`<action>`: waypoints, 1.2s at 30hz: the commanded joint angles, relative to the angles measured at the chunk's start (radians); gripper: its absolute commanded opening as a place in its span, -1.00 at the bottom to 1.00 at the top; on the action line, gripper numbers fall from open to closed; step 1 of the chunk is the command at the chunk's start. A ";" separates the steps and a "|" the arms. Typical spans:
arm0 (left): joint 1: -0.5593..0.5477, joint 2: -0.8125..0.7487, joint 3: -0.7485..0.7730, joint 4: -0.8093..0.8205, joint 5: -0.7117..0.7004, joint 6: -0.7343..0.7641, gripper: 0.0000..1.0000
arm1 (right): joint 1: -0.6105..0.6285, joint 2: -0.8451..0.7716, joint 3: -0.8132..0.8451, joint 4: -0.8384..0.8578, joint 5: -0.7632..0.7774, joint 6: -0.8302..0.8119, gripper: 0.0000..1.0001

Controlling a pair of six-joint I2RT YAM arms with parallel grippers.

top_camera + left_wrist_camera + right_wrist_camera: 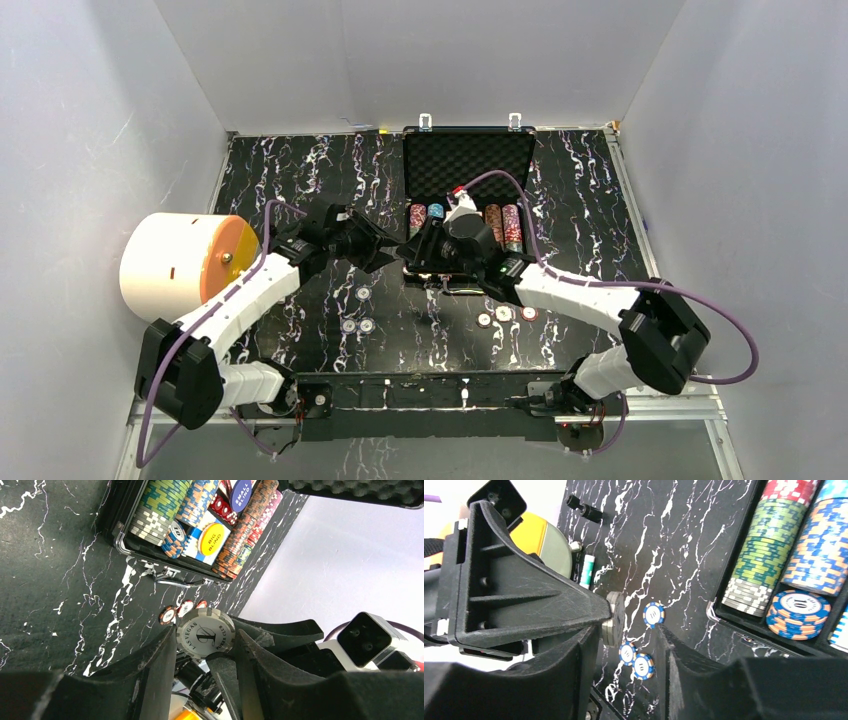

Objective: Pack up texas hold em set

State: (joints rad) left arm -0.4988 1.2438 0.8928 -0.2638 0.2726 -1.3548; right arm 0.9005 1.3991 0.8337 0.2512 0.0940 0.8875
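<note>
I see plain white walls (pixel 100 150) on three sides (evenly lit) around a black, white-veined tabletop (pixel 300 170), with an aluminium rail (pixel 700 407) along its near edge.

Black marbled table (pixel 300 170): briefcase (pixel 468 160), loose chips (pixel 357 326)

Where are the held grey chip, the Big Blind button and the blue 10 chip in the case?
grey chip (pixel 206 632), left wrist view, printed face.
Big Blind button (pixel 212 538), left wrist view, yellow centre.
blue 10 chip (pixel 798 603), right wrist view, white centre.
</note>
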 commanded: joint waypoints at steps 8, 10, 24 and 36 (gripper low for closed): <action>-0.001 -0.045 -0.017 0.017 0.036 -0.021 -0.12 | 0.004 0.008 0.061 0.092 0.016 -0.078 -0.97; 0.003 -0.044 -0.007 0.012 0.006 0.003 0.08 | -0.001 0.010 0.080 0.066 0.008 -0.131 -1.00; 0.163 0.051 0.291 -0.156 -0.353 0.807 0.82 | -0.290 0.039 0.136 -0.149 -0.596 -0.864 -1.00; 0.175 -0.082 0.107 -0.053 -0.647 0.950 0.84 | -0.230 0.255 0.302 -0.317 -0.715 -1.330 -1.00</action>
State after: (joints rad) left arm -0.3344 1.2491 1.0668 -0.3664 -0.2077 -0.4412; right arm 0.6289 1.6291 1.0580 0.0147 -0.6048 -0.2161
